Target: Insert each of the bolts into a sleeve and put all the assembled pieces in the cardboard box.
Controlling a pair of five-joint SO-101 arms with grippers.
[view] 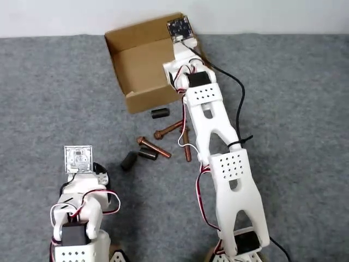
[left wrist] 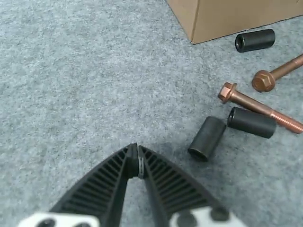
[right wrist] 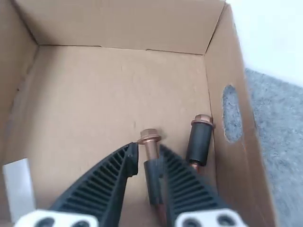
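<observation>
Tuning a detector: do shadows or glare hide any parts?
High view: even light, faint shadows by the loose sleeves. Left wrist view: soft shadow under the left tool, mild sheen on the bolts. Right wrist view: cardboard box evenly lit, no glare.

Three loose bolts (view: 169, 129) (view: 162, 152) (view: 187, 150), three loose sleeves (view: 160, 113) (view: 129, 160) (view: 148, 154), two assembled pieces (right wrist: 150, 142) (right wrist: 199, 142) and one cardboard box (view: 147, 100) are being counted.

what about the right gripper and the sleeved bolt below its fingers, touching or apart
Apart. In the right wrist view the sleeved bolt lies below the right gripper's fingers, inside the cardboard box.
</observation>
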